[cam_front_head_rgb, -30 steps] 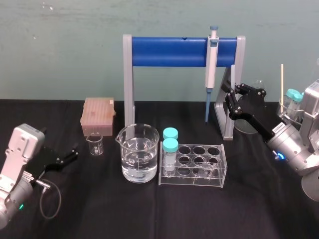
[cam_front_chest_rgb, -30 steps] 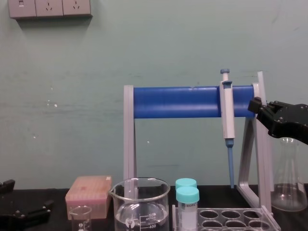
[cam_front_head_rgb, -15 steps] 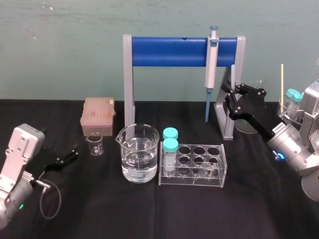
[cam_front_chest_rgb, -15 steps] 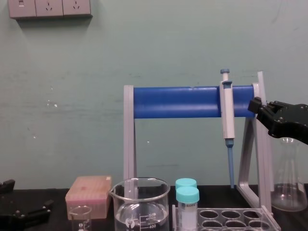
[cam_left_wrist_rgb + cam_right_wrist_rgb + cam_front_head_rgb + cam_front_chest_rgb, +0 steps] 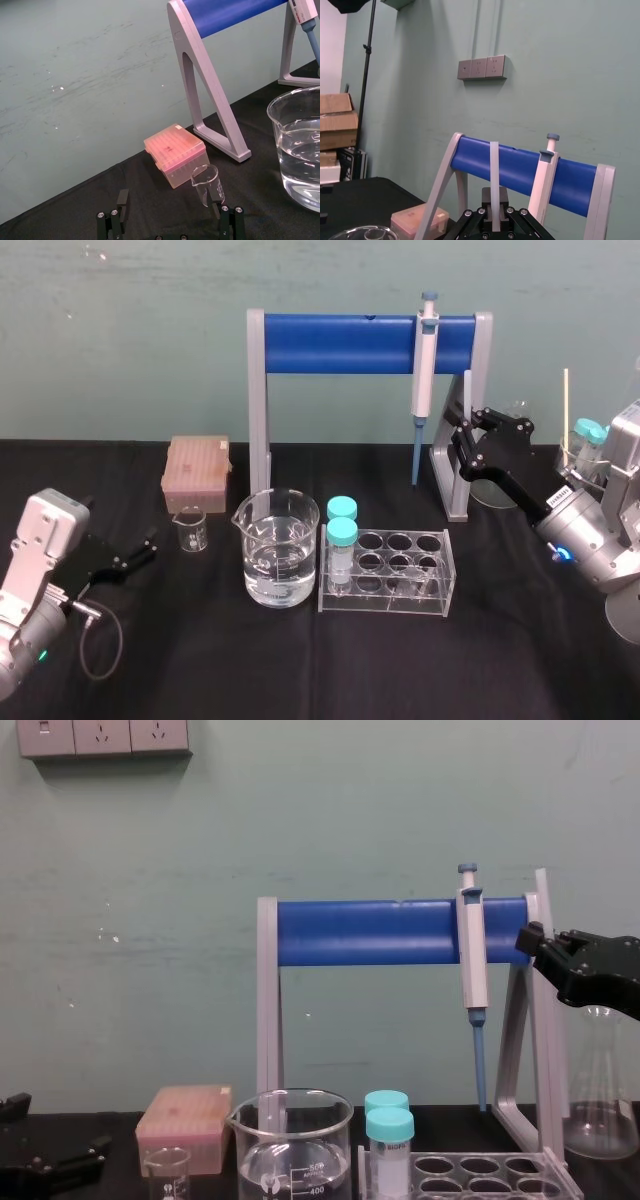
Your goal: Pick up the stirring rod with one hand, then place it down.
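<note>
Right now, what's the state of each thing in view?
Thin whitish glass stirring rod: upright, held by the right end effector.
Large glass beaker: upright, part-filled with clear liquid.
Small glass beaker: upright, empty.
White-and-blue pipette: hanging on the blue-barred stand.
Two teal-capped tubes: capped, upright in clear rack.
Left end effector: open, empty, low at left.
Right end effector: closed, holding the rod, raised beside the stand.

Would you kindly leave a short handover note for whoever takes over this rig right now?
Left gripper: open, low at the far left, near the small beaker.
Right gripper: raised beside the right leg of the blue stand, holding the rod.
Stirring rod: upright, held in that gripper.
Done: rod grasped and lifted. Left: set it down.
</note>
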Motion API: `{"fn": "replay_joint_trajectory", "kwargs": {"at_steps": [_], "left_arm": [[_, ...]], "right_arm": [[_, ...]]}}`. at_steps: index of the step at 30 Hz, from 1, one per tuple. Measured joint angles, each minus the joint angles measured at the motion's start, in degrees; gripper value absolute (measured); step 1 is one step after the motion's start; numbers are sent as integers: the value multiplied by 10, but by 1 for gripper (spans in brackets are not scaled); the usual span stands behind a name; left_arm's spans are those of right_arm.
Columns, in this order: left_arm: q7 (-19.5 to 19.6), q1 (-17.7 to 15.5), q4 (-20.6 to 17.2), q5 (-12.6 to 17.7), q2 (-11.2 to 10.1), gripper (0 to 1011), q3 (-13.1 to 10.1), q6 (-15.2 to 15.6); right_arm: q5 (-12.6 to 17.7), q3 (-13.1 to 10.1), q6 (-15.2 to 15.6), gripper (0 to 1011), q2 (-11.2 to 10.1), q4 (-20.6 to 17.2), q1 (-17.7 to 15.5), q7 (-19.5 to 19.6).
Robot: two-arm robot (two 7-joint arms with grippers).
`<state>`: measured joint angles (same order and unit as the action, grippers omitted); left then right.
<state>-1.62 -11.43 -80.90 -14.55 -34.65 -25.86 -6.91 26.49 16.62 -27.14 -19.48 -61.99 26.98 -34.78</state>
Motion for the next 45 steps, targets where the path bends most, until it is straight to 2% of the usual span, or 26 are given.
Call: {"fn": "replay_joint_trajectory", "kwargs": {"at_steps": [12, 24, 36, 45], "left_arm": [[0, 0, 0, 0, 0, 1000, 0, 0], [0, 0, 0, 0, 0, 1000, 0, 0], [0, 0, 0, 0, 0, 1000, 0, 0], [0, 0, 0, 0, 0, 1000, 0, 0]], "right_arm": [[-3, -2, 24, 71, -9, -32, -13, -34], [13, 24, 39, 71, -12, -33, -13, -83], [15, 36, 52, 72, -21, -46, -20, -83], [24, 41, 61, 72, -22, -42, -21, -84]]}}
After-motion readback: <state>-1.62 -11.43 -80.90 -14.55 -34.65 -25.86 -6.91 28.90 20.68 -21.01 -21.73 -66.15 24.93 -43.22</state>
